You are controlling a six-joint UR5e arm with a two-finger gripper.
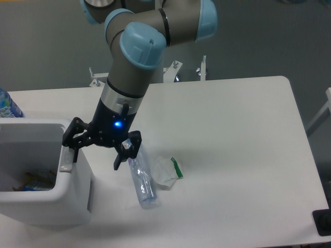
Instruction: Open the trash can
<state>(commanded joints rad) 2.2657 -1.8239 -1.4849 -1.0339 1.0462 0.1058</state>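
I'm counting one trash can (pixel 46 206), one clear plastic bottle (pixel 141 181), one crumpled wrapper (pixel 168 173) with a green bit, and one blue-labelled bottle (pixel 8 106) peeking in at the far left edge. The trash can is sitting at the left front corner of the white table (pixel 232 155), white with rounded corners, showing an open top with some rubbish lying inside. The clear bottle is lying flat just right of the can, the wrapper just beside it. Grey floor is showing behind the table, with metal brackets (pixel 176 70) standing at the far edge. I'm holding the arm (pixel 139 62) over the can's right rim; the gripper (pixel 98 147) is hanging with its jaws spread wide, one finger (pixel 70 137) at the can's right wall near the grey strip (pixel 65 164), the other finger (pixel 126 150) over the bottle's top end. It's gripping nothing; actual contact I can't tell.
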